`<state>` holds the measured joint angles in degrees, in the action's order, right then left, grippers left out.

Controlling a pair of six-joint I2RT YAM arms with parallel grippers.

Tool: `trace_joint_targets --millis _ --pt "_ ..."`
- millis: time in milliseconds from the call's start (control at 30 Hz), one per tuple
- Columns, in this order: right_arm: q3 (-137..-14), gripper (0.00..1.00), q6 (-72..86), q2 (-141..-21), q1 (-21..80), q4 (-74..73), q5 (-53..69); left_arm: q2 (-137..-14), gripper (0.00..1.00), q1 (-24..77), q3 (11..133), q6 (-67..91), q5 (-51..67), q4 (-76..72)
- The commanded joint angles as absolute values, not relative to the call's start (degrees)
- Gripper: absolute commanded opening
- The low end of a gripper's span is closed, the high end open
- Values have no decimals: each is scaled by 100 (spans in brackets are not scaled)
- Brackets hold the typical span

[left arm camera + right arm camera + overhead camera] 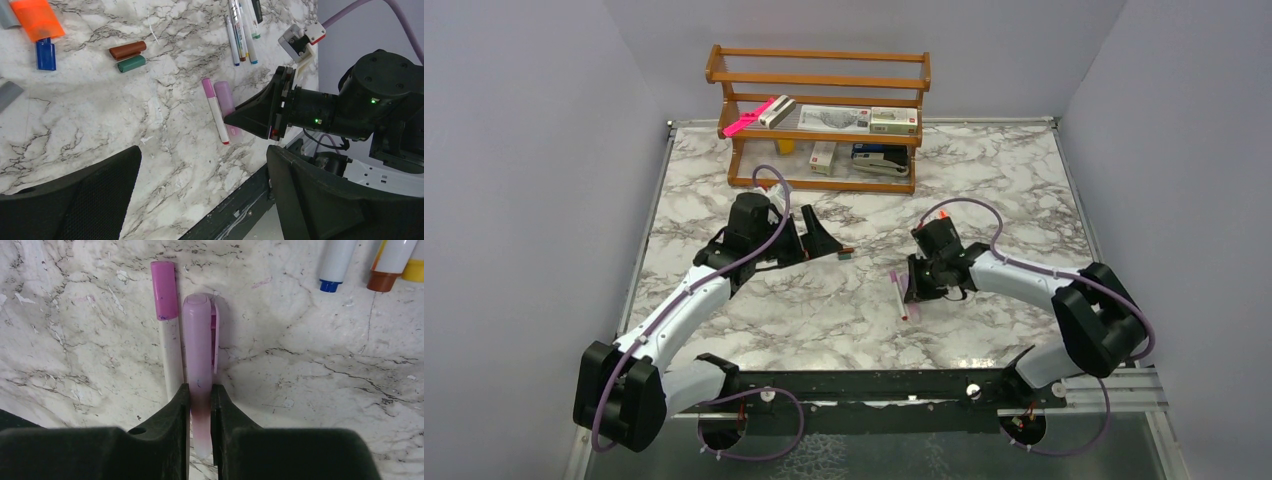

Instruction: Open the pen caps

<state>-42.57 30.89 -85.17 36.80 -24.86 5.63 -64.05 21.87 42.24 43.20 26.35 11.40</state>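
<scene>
My right gripper (pixel 200 390) is shut on the lower barrel of a lilac pen (pixel 199 335) whose clipped cap points away from me; the pen lies low on the marble. Just left of it lies a white marker with a pink cap (pixel 164 290). In the left wrist view both pens (pixel 216 107) lie in front of the right gripper (pixel 250 117). My left gripper (pixel 204 152) is open wide and holds nothing. It hovers to the left of the right one (pixel 824 241). Loose caps lie apart: dark red (pixel 127 50), green (pixel 131 63), blue (pixel 45 54), orange (pixel 37 19).
Several white-barrelled markers (pixel 241 30) lie in a row beyond the lilac pen, their ends showing in the right wrist view (pixel 336 265). A wooden shelf (pixel 824 80) with small boxes and a bright pink item stands at the back. The table's dark front rail (pixel 235 210) is near.
</scene>
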Motion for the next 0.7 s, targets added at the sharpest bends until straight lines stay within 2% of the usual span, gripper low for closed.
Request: trace_joint_targets --millis 0,133,267,367,567,667 --pt "-4036 9 3224 -8458 3733 -2556 483 -6470 99 2217 4208 4330 3040 930" --pt "-4253 2 3288 -8104 3726 -2910 244 -6564 99 2229 4273 4246 3395 903" --pt "-4622 1 3305 -7716 3728 -3167 324 -6459 99 2232 4272 4226 3748 801" --pt "-4945 1 3292 -7562 3725 -3162 779 -6212 99 2232 4074 4491 3900 439" --pt "-5308 1 3402 -7340 3719 -2547 2241 -5730 99 2238 3076 5869 4195 -1418" --pt "-5376 1 3563 -7312 3720 -2093 3005 -5553 99 2263 2918 6111 4078 -1663"
